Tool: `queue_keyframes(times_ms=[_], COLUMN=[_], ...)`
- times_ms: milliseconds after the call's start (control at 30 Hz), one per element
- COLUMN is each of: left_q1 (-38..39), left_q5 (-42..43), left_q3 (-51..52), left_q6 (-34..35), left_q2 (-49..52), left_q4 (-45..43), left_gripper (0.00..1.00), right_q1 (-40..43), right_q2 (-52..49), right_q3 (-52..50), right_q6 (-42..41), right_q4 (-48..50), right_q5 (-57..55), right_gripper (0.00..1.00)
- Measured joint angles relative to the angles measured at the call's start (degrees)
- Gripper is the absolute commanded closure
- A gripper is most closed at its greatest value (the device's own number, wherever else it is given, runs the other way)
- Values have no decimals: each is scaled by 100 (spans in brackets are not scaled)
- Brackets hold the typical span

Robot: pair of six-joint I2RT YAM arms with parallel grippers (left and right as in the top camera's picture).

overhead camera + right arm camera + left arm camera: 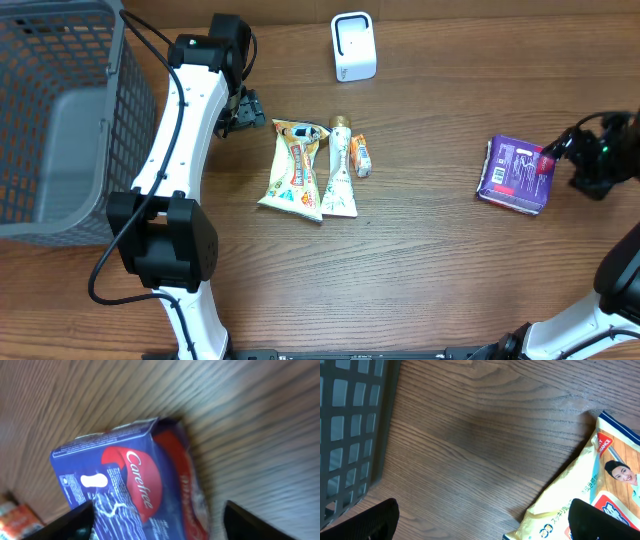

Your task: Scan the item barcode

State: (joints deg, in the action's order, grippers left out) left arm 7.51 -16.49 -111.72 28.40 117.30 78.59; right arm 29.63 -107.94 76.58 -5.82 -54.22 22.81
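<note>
A purple Carefree pack [515,172] lies flat on the table at the right. My right gripper [556,152] is at its right end. In the right wrist view the pack [130,475] sits between the spread fingers of that gripper [162,522], with a clear gap on the right side, so the gripper is open. A barcode shows on its upper face. The white scanner [353,47] stands at the back centre. My left gripper [250,110] hovers open at the top left corner of a yellow pouch [295,170], holding nothing.
A grey mesh basket [60,120] fills the far left, and its wall [350,435] is close beside my left gripper [482,525]. Next to the yellow pouch [585,480] lie a cream tube [340,170] and a small orange packet [360,155].
</note>
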Motion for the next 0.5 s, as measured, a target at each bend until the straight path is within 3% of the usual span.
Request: queue_keyframes(times_ms=[100,267,500], left_q1=[0,0,0], left_q5=[0,0,0], left_q3=[0,0,0], left_q6=[0,0,0], left_q2=[0,0,0], left_q4=[2,2,2], left_gripper=[0,0,0], right_q1=[-17,-42,-48], right_q2=[-2,0,0], right_q3=[-358,-503,-341], right_q6=[57,136,116], right_q4=[219,334,-122], right_q5=[264,424,507], right_gripper=[41,95,96])
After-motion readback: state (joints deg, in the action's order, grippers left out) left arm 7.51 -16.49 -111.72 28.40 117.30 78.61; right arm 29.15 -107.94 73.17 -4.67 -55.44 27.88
